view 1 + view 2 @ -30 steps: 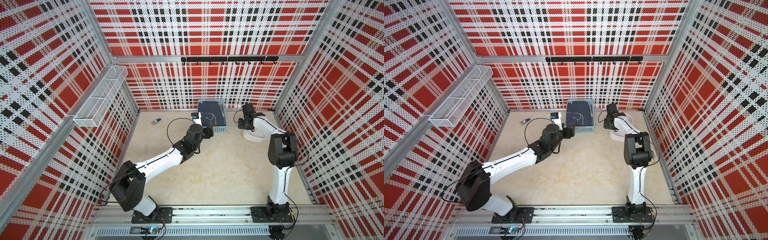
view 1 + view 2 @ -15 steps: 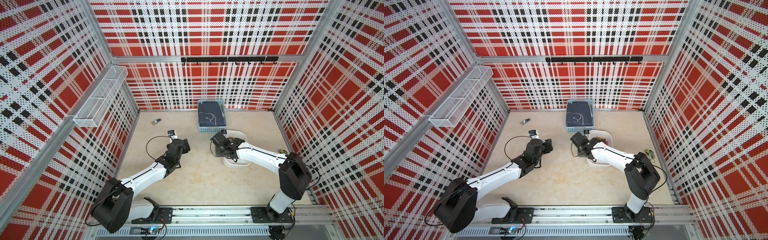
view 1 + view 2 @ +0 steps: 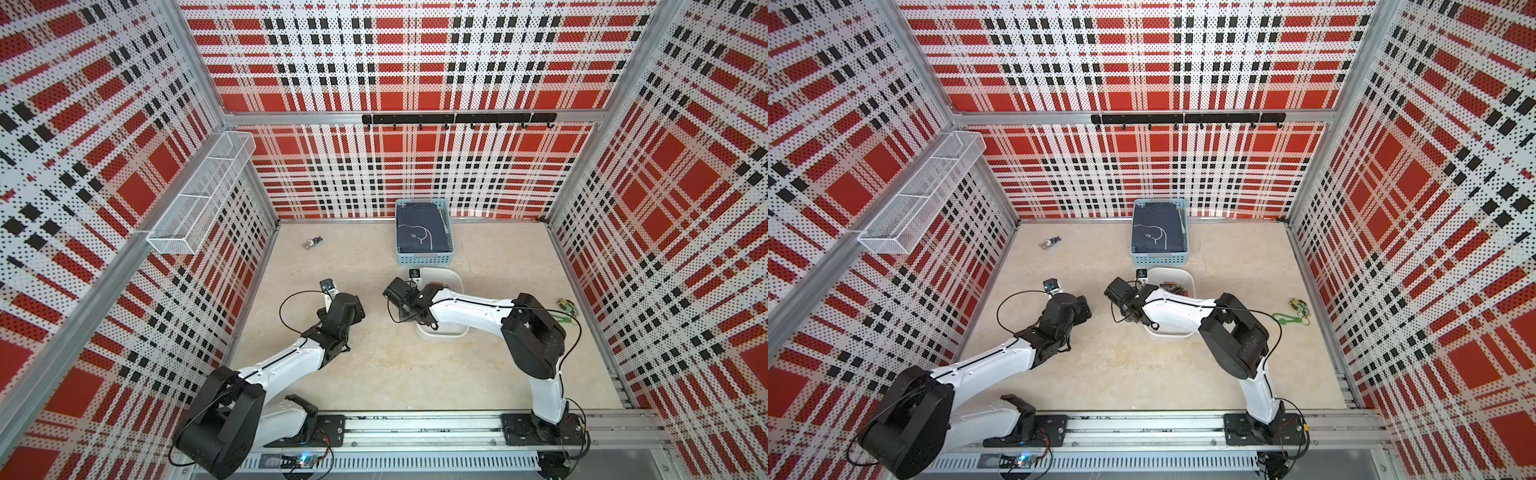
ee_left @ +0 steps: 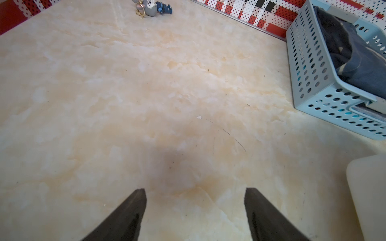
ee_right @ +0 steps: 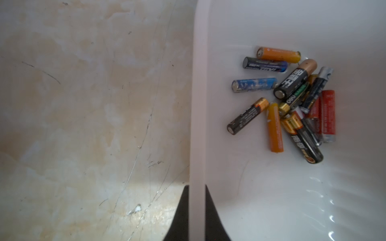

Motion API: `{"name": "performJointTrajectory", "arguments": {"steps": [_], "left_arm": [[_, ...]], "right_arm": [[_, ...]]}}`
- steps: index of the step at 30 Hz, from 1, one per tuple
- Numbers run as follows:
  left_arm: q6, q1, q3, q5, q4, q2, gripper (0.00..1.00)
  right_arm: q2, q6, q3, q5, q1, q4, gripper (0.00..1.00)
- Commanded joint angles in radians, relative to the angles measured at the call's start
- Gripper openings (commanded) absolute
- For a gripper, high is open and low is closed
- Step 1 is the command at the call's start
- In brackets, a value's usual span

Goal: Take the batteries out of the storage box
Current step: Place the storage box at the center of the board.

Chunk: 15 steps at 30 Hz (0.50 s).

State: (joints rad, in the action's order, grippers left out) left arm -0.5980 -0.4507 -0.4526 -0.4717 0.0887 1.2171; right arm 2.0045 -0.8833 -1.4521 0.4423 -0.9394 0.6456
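The shallow white plastic storage box (image 5: 196, 104) has slid over in front of the light blue holey basket (image 4: 309, 68), its rim clenched in the right pincer (image 5: 197, 187). Small colourful batteries (image 5: 292, 104) lie inside. The left pincer (image 4: 195, 190) is released.

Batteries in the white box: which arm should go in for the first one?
Probably left. The right end effector is shut on the rim of the storage box; the left end effector is open and empty over the table beside the box, free to reach the batteries.

Batteries (image 5: 292, 83) in the storage box (image 5: 197, 104), just before the basket (image 3: 424, 258)
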Motion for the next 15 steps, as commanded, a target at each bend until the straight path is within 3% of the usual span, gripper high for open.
{"name": "performJointTrajectory", "arguments": {"steps": [1, 3, 5, 8, 12, 15], "left_arm": [[-0.004, 0.007, 0.012, -0.01, 0.015, -0.013, 0.81], [-0.003, 0.006, 0.001, -0.004, 0.016, -0.014, 0.81], [-0.004, 0.007, -0.015, -0.006, 0.01, -0.015, 0.81], [0.003, 0.006, -0.049, -0.013, -0.011, -0.022, 0.8], [-0.001, 0.001, -0.107, -0.005, -0.046, -0.045, 0.78], [0.013, -0.057, -0.172, -0.008, -0.058, -0.059, 0.77]], "right_arm": [[0.009, 0.019, -0.053, 0.025, 0.001, -0.001, 0.1], [0.014, 0.028, -0.059, 0.021, 0.001, -0.008, 0.18], [0.007, 0.038, -0.058, 0.011, 0.001, -0.02, 0.4], [-0.024, 0.048, -0.053, -0.002, 0.001, -0.025, 0.58], [-0.124, 0.098, -0.027, -0.035, 0.001, -0.047, 0.59], [-0.264, 0.16, 0.016, -0.04, 0.009, -0.074, 0.56]]}}
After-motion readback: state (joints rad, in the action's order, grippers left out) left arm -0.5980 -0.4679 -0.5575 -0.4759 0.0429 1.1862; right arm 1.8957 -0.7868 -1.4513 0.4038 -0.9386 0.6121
